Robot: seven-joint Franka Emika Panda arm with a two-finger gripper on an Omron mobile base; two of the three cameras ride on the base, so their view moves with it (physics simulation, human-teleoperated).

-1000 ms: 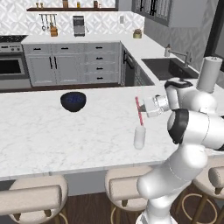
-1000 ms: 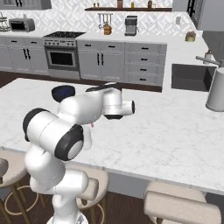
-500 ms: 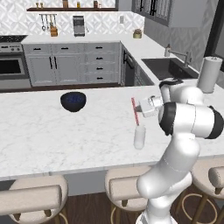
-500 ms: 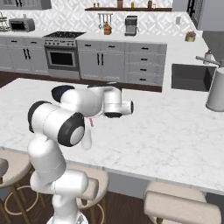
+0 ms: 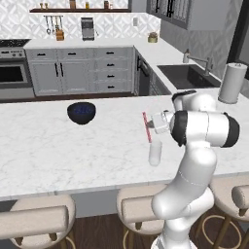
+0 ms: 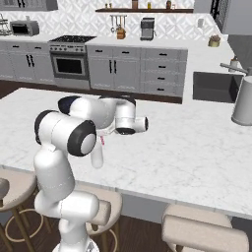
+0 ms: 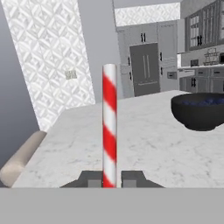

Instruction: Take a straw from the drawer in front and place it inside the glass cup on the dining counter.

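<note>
Straw point(image 5: 146, 126), red-and-white striped, is pinched around its middle between the two fingertips point(image 7: 91, 179) of the gripper point(image 7: 109, 180), which press against it from either side with no gap left. In the left base view it stands nearly upright, leaning slightly, just above the cup point(image 5: 155, 152), which sits on the dining counter point(image 5: 44, 151) at about 4 o'clock from the blue bowl point(image 5: 81, 112).

Risks, as judged from here: the cup's mouth is narrow, so a descent begun off-centre would bring the straw's lower tip onto the rim rather than inside. A light tumbler could then tip or slide. The lean adds to this, since the tip does not sit directly under the grip. Letting go too high could make the straw bounce out; it is longer than the cup is tall, so it may also topple the cup once it settles against one side.
</note>
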